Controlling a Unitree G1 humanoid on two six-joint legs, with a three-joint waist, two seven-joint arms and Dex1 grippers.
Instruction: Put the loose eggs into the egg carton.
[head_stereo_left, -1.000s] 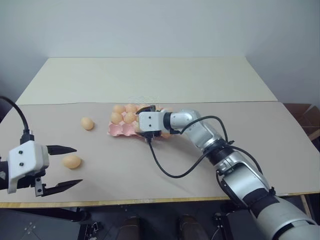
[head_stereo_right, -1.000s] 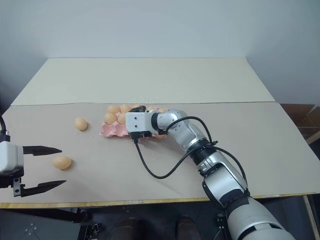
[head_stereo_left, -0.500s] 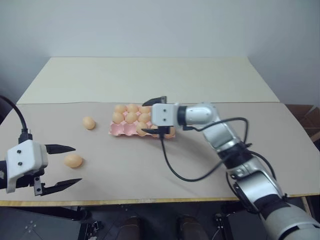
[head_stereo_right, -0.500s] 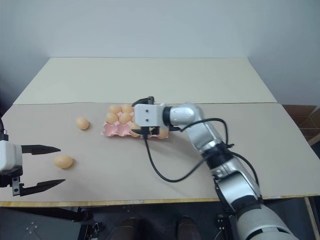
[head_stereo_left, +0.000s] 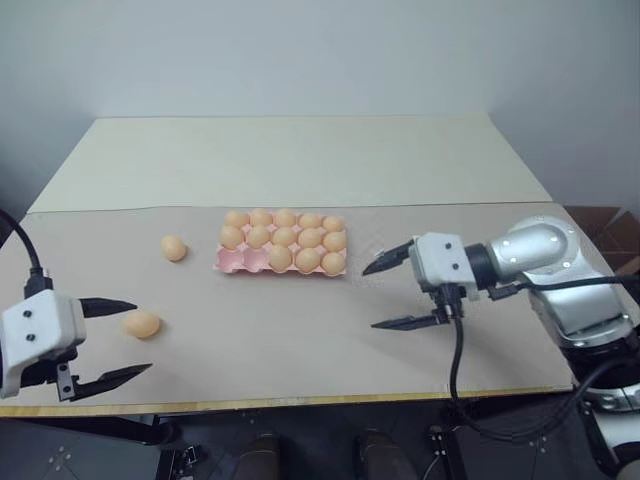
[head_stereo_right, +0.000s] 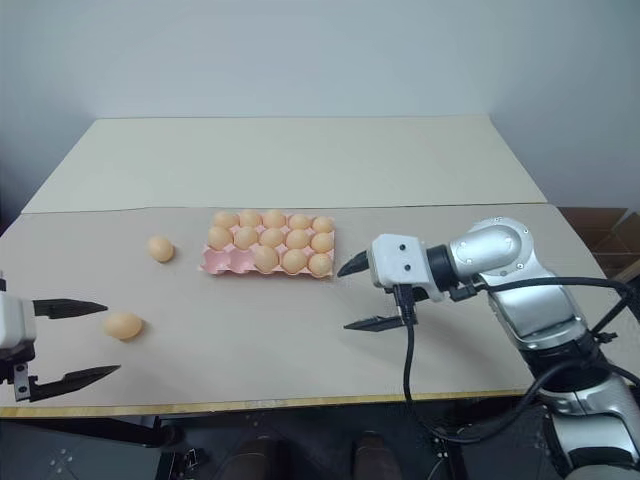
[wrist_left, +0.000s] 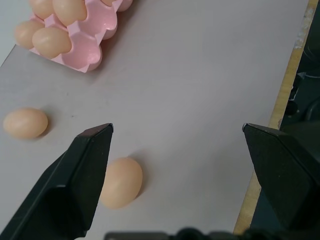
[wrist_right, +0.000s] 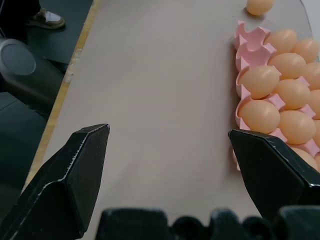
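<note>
**A:** What could go wrong from here? Start nearest the robot.

**B:** The left gripper (head_stereo_left: 108, 338), two black fingers spread wide and holding nothing, hangs low at about eight o'clock on the long beige table (head_stereo_left: 300, 340). A small smooth light orange-tan loose egg (head_stereo_left: 142, 323) lies just beside its upper finger. If that finger came in off-centre, the round egg would likely roll away, perhaps toward the near edge. Closing too hard could crack it.

**A:** And the other arm?

**B:** The right gripper (head_stereo_left: 398, 292) sits at about four o'clock, jaws fully apart and empty, near the carton's right end but not touching. A careless sweep leftward might nudge the light tray and shake the seated eggs.

**A:** What lies farther out?

**B:** A second loose orange-tan egg (head_stereo_left: 174, 248) rests at about ten o'clock, just left of the flat pink moulded egg carton (head_stereo_left: 236, 262), well apart from the first. The carton lies near the middle of the table at about twelve o'clock, lidless. Most cups hold eggs, while two at the near-left corner look bare.

**A:** So room for both?

**B:** Seemingly, yes.
</note>
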